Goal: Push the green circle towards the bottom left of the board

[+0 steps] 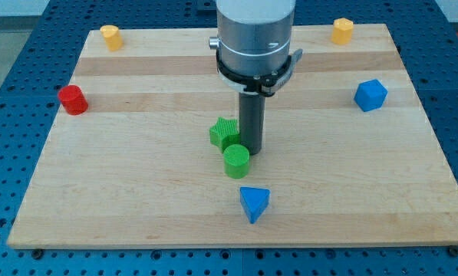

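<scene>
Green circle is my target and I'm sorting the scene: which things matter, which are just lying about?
Job: green circle, my tip touching its upper right.
Lying about: green block, blue triangle, blue cube, red cylinder, two yellow blocks.

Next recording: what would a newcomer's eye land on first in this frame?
The big grey arm coming down from the view's top, its dark rod ending at my tip mid-board. The tip sits right beside the green circle, with a green star-like block just behind. A blue triangle lies below them.
</scene>
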Robot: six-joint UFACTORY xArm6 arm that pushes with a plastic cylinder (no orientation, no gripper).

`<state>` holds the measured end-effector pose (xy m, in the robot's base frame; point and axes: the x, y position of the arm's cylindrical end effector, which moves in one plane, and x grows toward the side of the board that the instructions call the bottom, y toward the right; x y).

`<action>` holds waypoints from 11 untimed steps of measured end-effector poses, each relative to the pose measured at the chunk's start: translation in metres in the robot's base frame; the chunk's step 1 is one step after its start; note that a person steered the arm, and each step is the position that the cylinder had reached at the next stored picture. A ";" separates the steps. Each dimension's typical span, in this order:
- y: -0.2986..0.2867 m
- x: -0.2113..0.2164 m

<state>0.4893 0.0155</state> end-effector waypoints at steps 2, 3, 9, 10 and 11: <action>0.025 0.006; 0.027 0.013; -0.080 0.028; -0.110 0.028; -0.136 0.036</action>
